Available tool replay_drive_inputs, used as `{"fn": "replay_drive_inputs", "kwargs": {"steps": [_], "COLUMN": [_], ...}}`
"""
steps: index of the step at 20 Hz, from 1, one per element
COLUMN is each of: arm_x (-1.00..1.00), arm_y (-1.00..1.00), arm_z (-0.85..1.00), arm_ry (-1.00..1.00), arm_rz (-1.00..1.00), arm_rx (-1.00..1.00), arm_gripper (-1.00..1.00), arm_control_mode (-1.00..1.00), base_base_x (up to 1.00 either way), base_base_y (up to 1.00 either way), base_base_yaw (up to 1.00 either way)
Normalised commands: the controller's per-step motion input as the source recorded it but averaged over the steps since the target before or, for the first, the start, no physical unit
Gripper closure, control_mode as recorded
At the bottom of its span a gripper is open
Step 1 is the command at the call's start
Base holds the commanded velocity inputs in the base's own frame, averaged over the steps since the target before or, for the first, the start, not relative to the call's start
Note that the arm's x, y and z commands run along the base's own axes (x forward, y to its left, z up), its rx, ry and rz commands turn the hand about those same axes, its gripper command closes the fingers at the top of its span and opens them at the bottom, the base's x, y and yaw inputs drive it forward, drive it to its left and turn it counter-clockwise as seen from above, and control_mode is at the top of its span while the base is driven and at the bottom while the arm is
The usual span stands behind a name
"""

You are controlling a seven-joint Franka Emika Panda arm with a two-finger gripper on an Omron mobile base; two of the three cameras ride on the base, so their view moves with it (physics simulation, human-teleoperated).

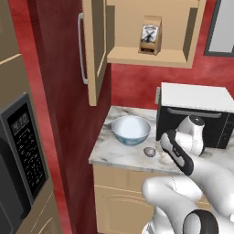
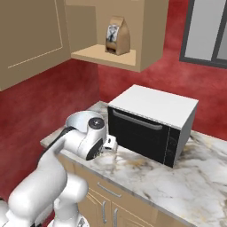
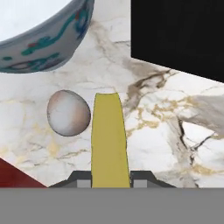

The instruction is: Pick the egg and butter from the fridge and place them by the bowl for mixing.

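My gripper [image 3: 110,177] is shut on the butter [image 3: 109,135], a thin yellow stick that points away from the hand over the marble counter [image 3: 153,144]. Whether the butter touches the counter I cannot tell. The egg [image 3: 68,113], pale with a tan patch, lies on the counter just left of the butter. It also shows in the left base view as the egg [image 1: 149,151], in front of the bowl [image 1: 131,129]. The bowl [image 3: 43,35], blue-grey outside and white inside, stands just beyond the egg. The fridge is out of view.
A black toaster oven with a white top [image 2: 150,104] stands on the counter right of the bowl. Above hangs an open cabinet with a coffee bag [image 1: 150,35] and its door [image 1: 93,50] swung out. A built-in microwave [image 1: 18,151] is at the left.
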Motion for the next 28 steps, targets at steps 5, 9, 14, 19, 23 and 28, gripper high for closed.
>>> {"fn": "replay_drive_inputs", "kwargs": {"steps": [5, 9, 14, 19, 23, 28], "arm_x": [0.33, 0.36, 0.15, 0.12, 0.10, 0.13], "arm_y": [0.00, 0.00, 0.00, 0.00, 0.00, 0.00], "arm_z": [-0.29, -0.22, -0.26, -0.28, -0.22, -0.15], "arm_ry": [0.00, 0.00, 0.00, 0.00, 0.00, 0.00], "arm_rz": [-0.07, -0.02, 0.00, 0.00, 0.00, 0.00], "arm_rx": [0.03, 0.01, 0.01, 0.01, 0.02, 0.05], "arm_gripper": [1.00, 1.00, 1.00, 1.00, 1.00, 1.00], "arm_control_mode": [-1.00, -1.00, -1.00, -1.00, -1.00, -1.00], "base_base_x": [0.00, 0.00, 0.00, 0.00, 0.00, 0.00], "base_base_y": [0.00, 0.00, 0.00, 0.00, 0.00, 0.00], "base_base_yaw": [0.00, 0.00, 0.00, 0.00, 0.00, 0.00]}}
